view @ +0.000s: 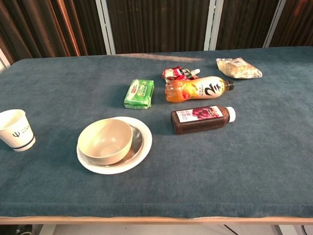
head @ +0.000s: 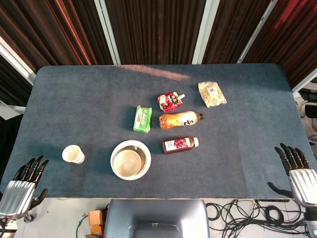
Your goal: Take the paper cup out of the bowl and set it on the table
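Our left hand (head: 19, 191) hangs off the table's near edge, fingers spread and empty; beyond its fingertips the small white paper cup (head: 73, 154) stands upright, apart from the cream bowl (head: 127, 162). Our right hand (head: 301, 177) is likewise spread, empty. Any careless sweep could topple the cup.

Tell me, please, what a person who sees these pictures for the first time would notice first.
Probably the cream bowl, sitting in a white dish near the front edge of the blue table, with a white paper cup standing upright and alone to its left. Behind them lie two bottles on their sides, an orange one and a dark red one. Both hands, left and right, are open, off the front corners.
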### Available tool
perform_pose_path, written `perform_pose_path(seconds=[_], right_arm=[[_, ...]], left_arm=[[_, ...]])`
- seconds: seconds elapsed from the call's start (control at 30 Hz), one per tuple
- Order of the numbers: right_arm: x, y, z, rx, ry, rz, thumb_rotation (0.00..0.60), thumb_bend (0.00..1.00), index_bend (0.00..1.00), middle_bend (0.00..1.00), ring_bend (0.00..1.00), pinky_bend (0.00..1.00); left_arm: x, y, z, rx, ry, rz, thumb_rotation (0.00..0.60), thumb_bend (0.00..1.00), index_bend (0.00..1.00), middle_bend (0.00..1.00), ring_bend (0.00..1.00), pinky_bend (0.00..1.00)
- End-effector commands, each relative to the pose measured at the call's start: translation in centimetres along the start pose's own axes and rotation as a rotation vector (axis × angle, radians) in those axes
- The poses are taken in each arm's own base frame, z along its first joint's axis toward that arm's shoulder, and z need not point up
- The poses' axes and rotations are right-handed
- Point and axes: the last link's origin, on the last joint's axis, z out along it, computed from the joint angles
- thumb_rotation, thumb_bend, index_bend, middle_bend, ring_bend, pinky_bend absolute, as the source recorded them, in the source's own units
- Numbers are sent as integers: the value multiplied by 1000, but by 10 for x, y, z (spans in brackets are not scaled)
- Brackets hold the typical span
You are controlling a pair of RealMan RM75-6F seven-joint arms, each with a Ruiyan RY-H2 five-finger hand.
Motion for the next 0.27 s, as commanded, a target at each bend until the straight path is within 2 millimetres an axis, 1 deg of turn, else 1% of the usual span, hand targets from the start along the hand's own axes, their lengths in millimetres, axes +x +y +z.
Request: perform_pose_path(seconds=[0.03, 0.13, 0.27], right_arm=[[-4, -3, 0, 0, -16, -9, 600, 16, 0, 0, 0, 31], [-6, -4, -1, 5, -33, -21, 600, 16, 0, 0, 0, 31], [-6, -4, -1, 1, -36, -21, 600, 16, 0, 0, 0, 31]], left_arm=[[-1, -5, 6, -13, 16, 12, 600, 323, 0, 0, 0, 177], [-6, -7, 10, -11, -1, 19, 600, 323, 0, 0, 0, 173], [-6, -4, 14, -32, 5, 21, 600, 322, 0, 0, 0, 173]])
